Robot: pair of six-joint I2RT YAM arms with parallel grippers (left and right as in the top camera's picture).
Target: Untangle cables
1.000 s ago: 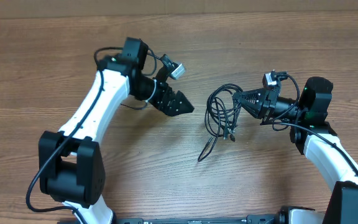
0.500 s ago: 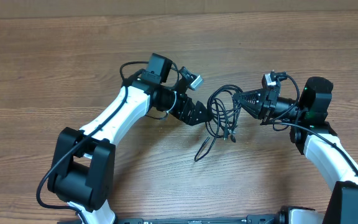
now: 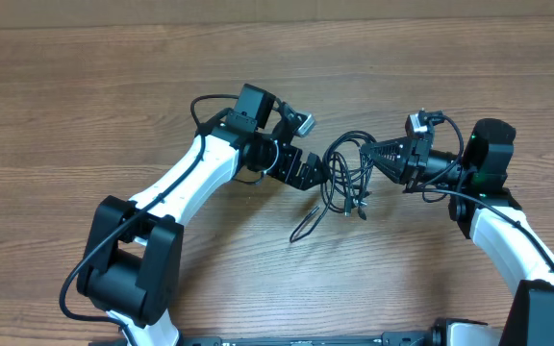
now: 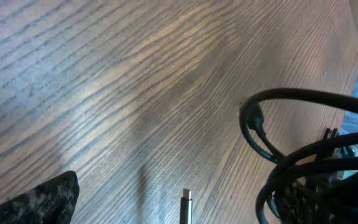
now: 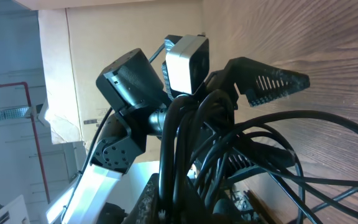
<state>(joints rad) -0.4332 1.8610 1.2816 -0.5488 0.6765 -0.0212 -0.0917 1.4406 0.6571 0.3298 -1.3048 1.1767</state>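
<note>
Over mid-table, the outstretched left pincer [image 3: 315,173] (jaws wide) meets the cables [image 3: 351,192] clamped by the right pincer [image 3: 371,152].

Left wrist view: cables [image 4: 252,127] blurred, cut off at right and bottom edges

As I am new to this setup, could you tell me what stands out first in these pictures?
A tangled bundle of black cables sits at the centre of the overhead view, pinched by the shut right gripper. The open left gripper sits against the bundle opposite it, and one loose cable end trails toward the near edge.
</note>
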